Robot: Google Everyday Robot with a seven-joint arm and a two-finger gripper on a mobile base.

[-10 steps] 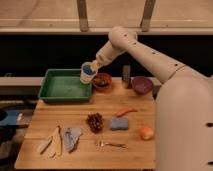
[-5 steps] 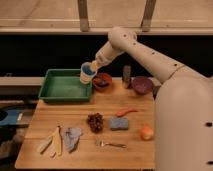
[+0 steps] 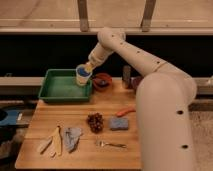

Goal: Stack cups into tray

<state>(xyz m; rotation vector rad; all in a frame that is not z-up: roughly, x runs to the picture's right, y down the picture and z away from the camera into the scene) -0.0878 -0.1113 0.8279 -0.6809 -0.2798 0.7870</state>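
Hand (image 3: 88, 68) gripping stacked cups (image 3: 82, 76), poised over green tray (image 3: 55, 89) at its three o'clock edge.

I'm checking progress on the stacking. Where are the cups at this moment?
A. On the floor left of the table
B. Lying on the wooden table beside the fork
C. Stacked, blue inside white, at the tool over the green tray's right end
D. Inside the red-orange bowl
C: the cups, blue nested in white, sit at the tool above the right end of the green tray.
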